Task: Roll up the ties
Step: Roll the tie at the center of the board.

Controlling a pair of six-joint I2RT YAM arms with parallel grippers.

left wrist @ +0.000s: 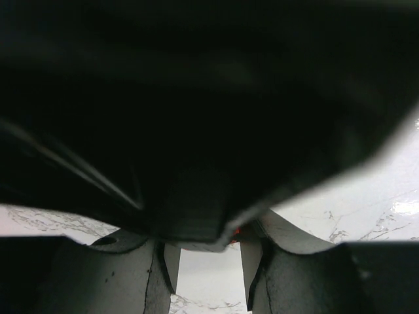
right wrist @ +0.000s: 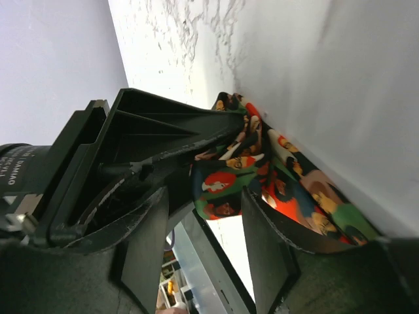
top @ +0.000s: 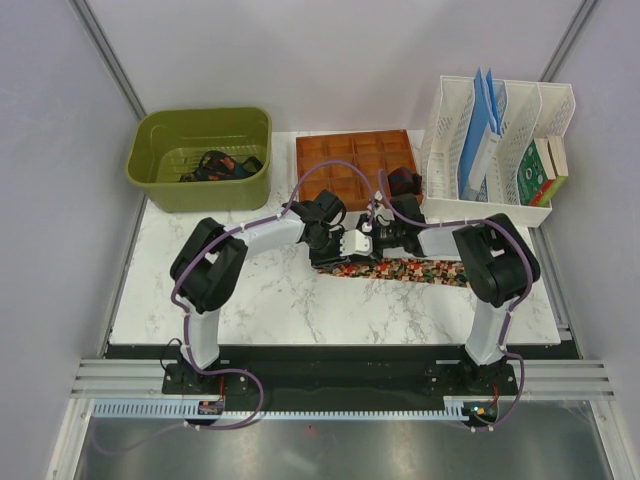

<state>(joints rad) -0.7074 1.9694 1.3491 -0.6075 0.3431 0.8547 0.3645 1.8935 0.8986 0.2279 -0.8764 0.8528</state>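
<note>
**A:** Where is the speckled tie (top: pixel 420 271)?

**B:** It lies flat on the desk (top: pixel 260 300), around the middle, as a strip running toward the right edge and roughly parallel to the near edge. Both arms meet over its left end.

**A:** What are the right fingers (right wrist: pixel 272 255) doing?

**B:** They stand partway apart. In the right wrist view, a folded bunch of the tie sits at their tips. One finger overlaps the fabric, but a sliver of gap shows beside the other, so I see no firm pinch. A black part of the other arm is just beside that fold.

**A:** And the left fingers (left wrist: pixel 131 281)?

**B:** In the left wrist view there is a narrow gap between them, with the marble showing through it. A dark, blurred mass covers their tips, with a speck of red at its edge. I cannot tell whether they have hold of anything.

**A:** Are there other ties?

**B:** The green bin (top: pixel 200 185) at the far left corner holds dark ties (top: pixel 215 165) in a loose heap. The brown tray (top: pixel 350 165) at the far edge has a dark roll (top: pixel 404 183) in a compartment on its right side.

**A:** Anything else?

**B:** A white file rack (top: pixel 450 130) stands at the far right corner.
</note>
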